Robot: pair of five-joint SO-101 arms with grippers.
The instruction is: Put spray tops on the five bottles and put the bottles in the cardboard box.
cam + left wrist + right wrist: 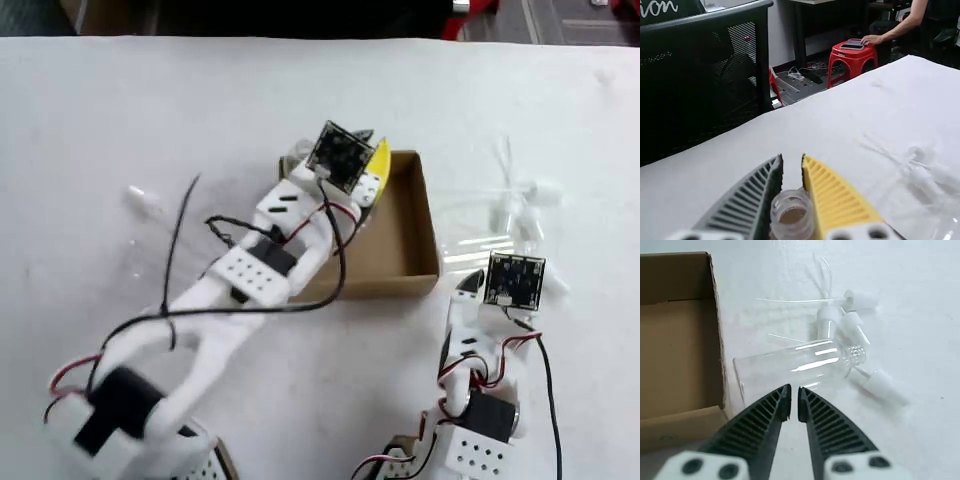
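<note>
Because the left gripper (792,161) clamps a topless bottle (792,216) at the cardboard box's (380,285) 11 o'clock corner, dropping it now would likely box it uncapped. The right gripper (794,392), nearly closed and empty, faces a lying bottle (795,365).

White-covered table (300,90), open cardboard box (400,240) sits near its middle, clear bottle (795,367) lies on its side just beside the box (neck uncapped), loose white spray tops (852,315) cluster by its neck, small white piece (143,198) lies well apart.
</note>
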